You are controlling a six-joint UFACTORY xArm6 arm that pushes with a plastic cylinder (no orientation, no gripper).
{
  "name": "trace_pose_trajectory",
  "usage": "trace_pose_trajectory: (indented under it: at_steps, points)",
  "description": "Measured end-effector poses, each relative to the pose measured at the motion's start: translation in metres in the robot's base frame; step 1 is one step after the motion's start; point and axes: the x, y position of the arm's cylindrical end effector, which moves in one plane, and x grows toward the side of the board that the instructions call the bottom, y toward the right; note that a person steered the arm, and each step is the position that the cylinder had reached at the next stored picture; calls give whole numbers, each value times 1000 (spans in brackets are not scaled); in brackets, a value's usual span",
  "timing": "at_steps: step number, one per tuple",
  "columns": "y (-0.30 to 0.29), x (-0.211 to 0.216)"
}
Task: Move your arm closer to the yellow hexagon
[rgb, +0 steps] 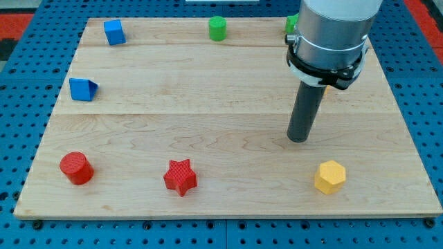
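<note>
The yellow hexagon lies near the view's bottom right of the wooden board. My tip is the lower end of the dark rod and rests on the board, a short way above and to the left of the yellow hexagon, with a small gap between them. The arm's grey body fills the view's top right.
A red star and a red cylinder lie along the bottom. A blue cube and a blue wedge-shaped block lie at the left. A green cylinder stands at the top; another green block is half hidden behind the arm.
</note>
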Motion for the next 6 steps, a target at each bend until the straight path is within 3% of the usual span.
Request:
trace_pose_trajectory:
  at_steps: [2,3,4,5,6]
  points:
    - [43,1]
    - [134,6]
    - [192,53]
    - [153,90]
    - [93,69]
